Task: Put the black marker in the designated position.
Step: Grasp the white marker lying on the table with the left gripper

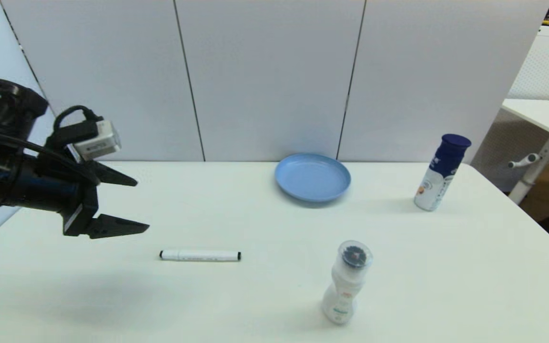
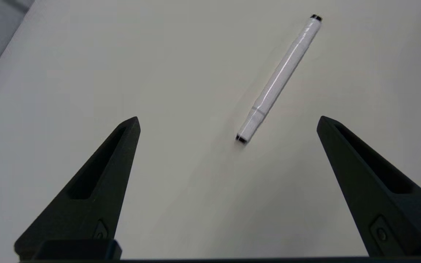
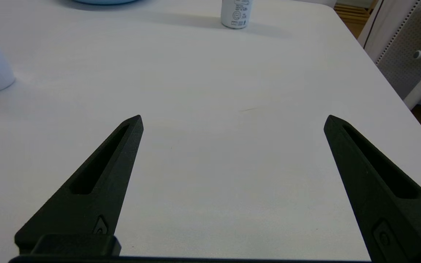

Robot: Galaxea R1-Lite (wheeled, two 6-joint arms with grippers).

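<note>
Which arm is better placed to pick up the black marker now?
Left. The left gripper hangs open just beside the black marker; the right gripper, also open, is outside the head view.

Your head camera looks forward and down across the whole table (image 1: 274, 295). Your left wrist camera peers closely down past its fingers at the pen (image 2: 279, 77), which the head view shares (image 1: 200, 256). Your right wrist camera faces low across the table's right side.
</note>
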